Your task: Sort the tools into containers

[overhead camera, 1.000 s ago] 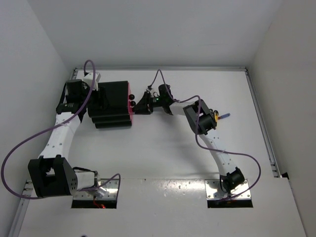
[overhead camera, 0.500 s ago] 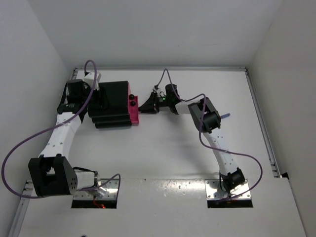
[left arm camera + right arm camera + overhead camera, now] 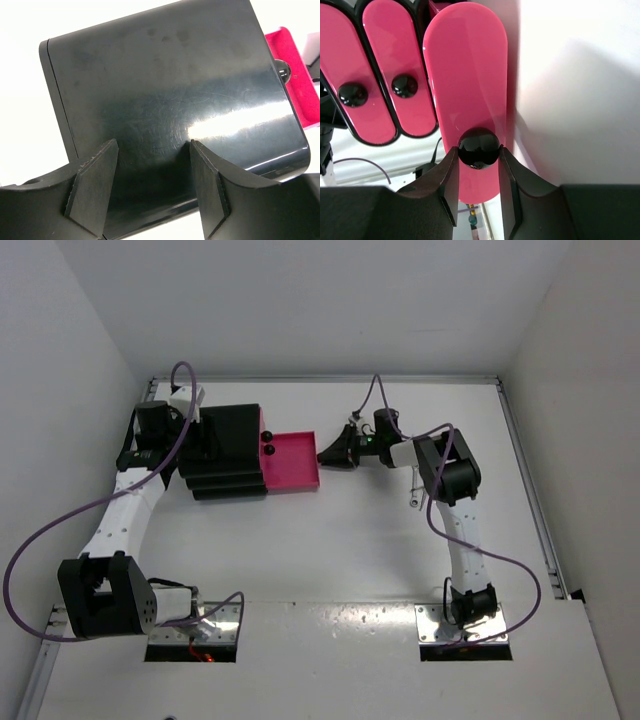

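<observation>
A plain white table (image 3: 330, 550) fills the space, boxed in by a pale grey back wall (image 3: 320, 300), a left wall (image 3: 50, 390) and a right wall (image 3: 590, 390). A thin metal rail (image 3: 526, 470) lines its right and far edges. The light is soft and even, and shadows are faint.

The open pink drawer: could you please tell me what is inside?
From above, the drawer shows only bare pink floor, no tool. The right gripper is shut on its knob. Any part within the black unit is covered.
</observation>
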Tool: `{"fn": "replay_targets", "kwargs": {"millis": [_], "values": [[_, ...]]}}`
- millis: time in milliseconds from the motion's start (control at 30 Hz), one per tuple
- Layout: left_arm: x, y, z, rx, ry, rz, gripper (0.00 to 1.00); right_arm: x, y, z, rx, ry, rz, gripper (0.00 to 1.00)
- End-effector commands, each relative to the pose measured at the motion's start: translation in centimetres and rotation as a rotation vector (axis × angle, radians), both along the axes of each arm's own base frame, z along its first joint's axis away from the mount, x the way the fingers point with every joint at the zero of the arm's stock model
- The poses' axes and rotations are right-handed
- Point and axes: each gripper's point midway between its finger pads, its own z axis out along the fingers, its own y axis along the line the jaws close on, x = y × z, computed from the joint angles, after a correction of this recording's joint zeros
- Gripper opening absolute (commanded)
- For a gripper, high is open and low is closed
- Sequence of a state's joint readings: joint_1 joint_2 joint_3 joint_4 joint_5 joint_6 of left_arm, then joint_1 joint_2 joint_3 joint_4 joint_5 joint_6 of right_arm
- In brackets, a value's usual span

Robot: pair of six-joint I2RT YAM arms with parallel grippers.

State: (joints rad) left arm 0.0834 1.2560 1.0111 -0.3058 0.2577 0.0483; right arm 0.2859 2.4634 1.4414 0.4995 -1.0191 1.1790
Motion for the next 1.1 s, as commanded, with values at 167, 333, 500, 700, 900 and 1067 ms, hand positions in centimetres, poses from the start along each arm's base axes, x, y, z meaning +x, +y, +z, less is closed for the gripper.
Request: {"fn": "replay_targets", "kwargs": {"millis": [167,333,500,700,900,1067], "values": [[-1.2,-0.3,-2.6,-0.004,0.103,0.004,0.65,-0.7,-1.3,1.1,-0.028,-0.060,0.011,0.20],[-1.2,-0.3,-2.6,-0.004,0.103,0.004,0.65,-1.1,-1.7,0.7,-0.073,-0.069,0.019,0.49],[-1.4,-0.1,-3.0,0.002,0.114,0.013,0.75,-0.1,-4.2,2.2,-0.109,-0.125,-0.023,0.52],[-1.6,-0.1,-0.3,0.034,0.007,0.011,0.87,1.5,-10.9,6.6,-0.229,-0.265,-0.073,0.50],[-1.4,-0.5,3.2,0.090,-0.102,0.017,0.88,-0.4,-18.4,8.6,-0.566,-0.444,-0.036,0.46],[-1.2,-0.7,8.6,0.139,-0.217,-0.012,0.89,-2.4,-23.6,8.5,-0.805,-0.624,0.069,0.42]]}}
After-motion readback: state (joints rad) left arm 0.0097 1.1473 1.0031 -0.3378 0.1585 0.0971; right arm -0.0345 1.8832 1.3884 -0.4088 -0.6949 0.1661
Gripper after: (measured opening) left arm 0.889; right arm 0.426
